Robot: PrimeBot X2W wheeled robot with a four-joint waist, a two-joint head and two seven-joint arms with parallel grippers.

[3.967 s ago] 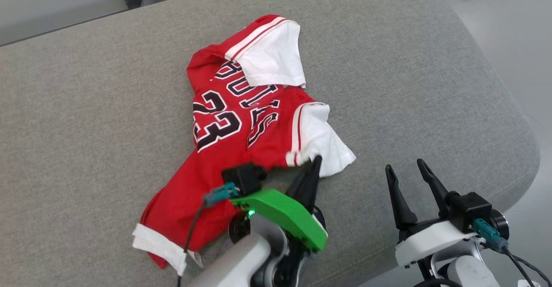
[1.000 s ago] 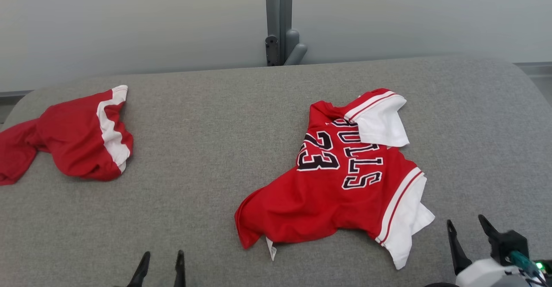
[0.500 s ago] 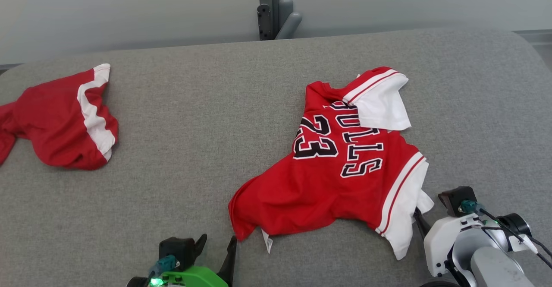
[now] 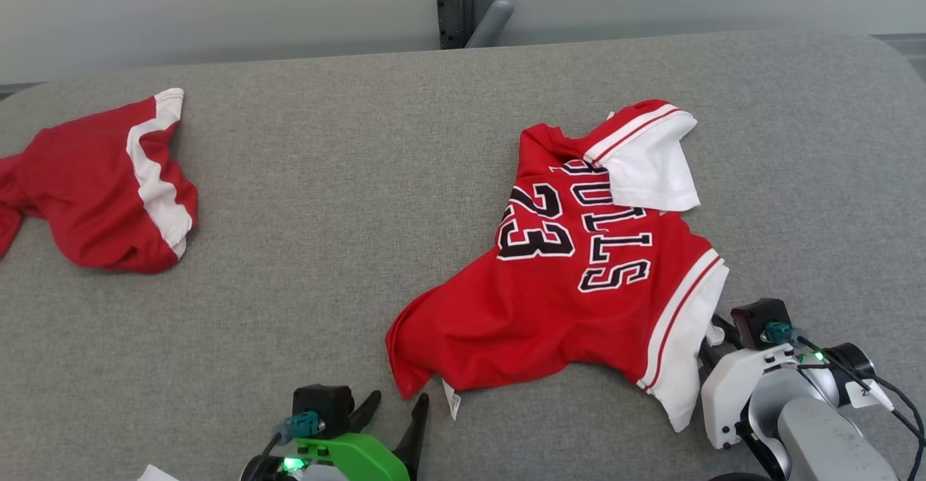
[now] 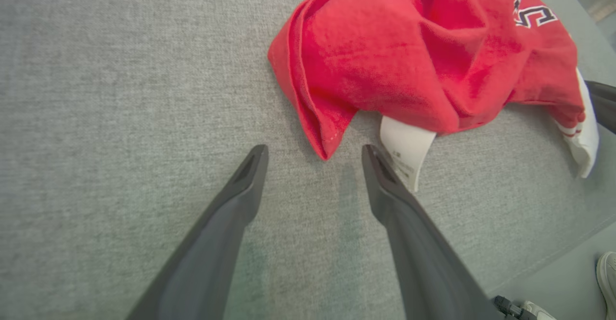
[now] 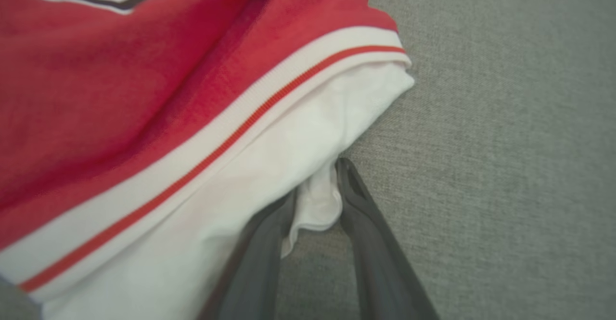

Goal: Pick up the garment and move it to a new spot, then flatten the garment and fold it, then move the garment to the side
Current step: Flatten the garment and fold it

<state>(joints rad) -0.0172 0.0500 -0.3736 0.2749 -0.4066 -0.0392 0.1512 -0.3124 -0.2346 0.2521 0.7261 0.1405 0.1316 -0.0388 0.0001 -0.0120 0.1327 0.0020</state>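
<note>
The garment (image 4: 579, 286) is a red jersey with "BULLS 23" lettering and white sleeves, lying crumpled on the grey cushion (image 4: 347, 199). My right gripper (image 4: 712, 340) is at the near white sleeve (image 4: 687, 365). In the right wrist view its jaws (image 6: 317, 185) are closing on a fold of that white sleeve (image 6: 288, 137). My left gripper (image 4: 397, 398) stands open just short of the garment's lower hem corner. In the left wrist view that red corner (image 5: 325, 149) lies level with the fingertips, between them, with the white care label (image 5: 404, 154) beside the right finger.
A second red piece with a white stripe (image 4: 108, 192) lies at the cushion's far left. A grey post (image 4: 463, 3) stands behind the cushion against the wall. The cushion's front edge and the floor, with a shoe (image 5: 607, 274), appear at the left wrist view's lower right.
My right gripper's fingers are closing on the white sleeve. The left gripper has moved rightward to the hem corner. The head camera has shifted a little.
</note>
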